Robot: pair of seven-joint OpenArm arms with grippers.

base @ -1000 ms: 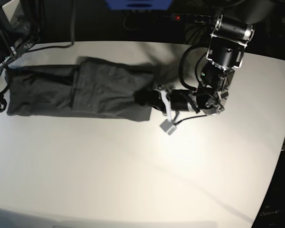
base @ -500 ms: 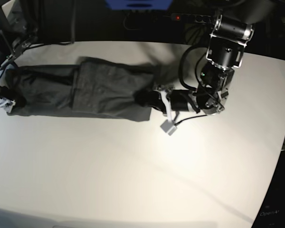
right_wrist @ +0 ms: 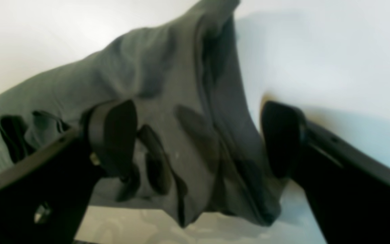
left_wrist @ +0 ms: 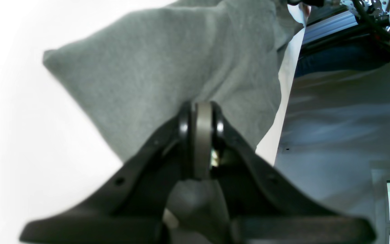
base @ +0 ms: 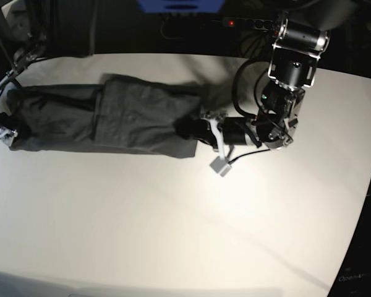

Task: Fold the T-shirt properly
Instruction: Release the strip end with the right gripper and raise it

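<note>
The T-shirt (base: pixel 105 117) lies as a long dark grey strip across the far half of the white table (base: pixel 173 216). My left gripper (base: pixel 187 128) is shut on the T-shirt's right end. In the left wrist view, the left gripper (left_wrist: pixel 200 135) pinches a fold of the grey T-shirt (left_wrist: pixel 161 67) between closed pads. My right gripper (base: pixel 6 124) is at the strip's left end. The right wrist view shows the right gripper (right_wrist: pixel 198 139) open, with its fingers (right_wrist: pixel 113 135) standing wide on either side of the bunched T-shirt (right_wrist: pixel 181 84).
The table's curved edge (base: pixel 365 185) runs down the right side. A power strip with a red light (base: pixel 244 23) and a blue object (base: pixel 179 5) sit behind the far edge. Cables (base: pixel 62 60) trail over the back left corner.
My right gripper has moved in from the table's left edge onto the T-shirt's left end, staying open. The left gripper has kept its grip in place.
</note>
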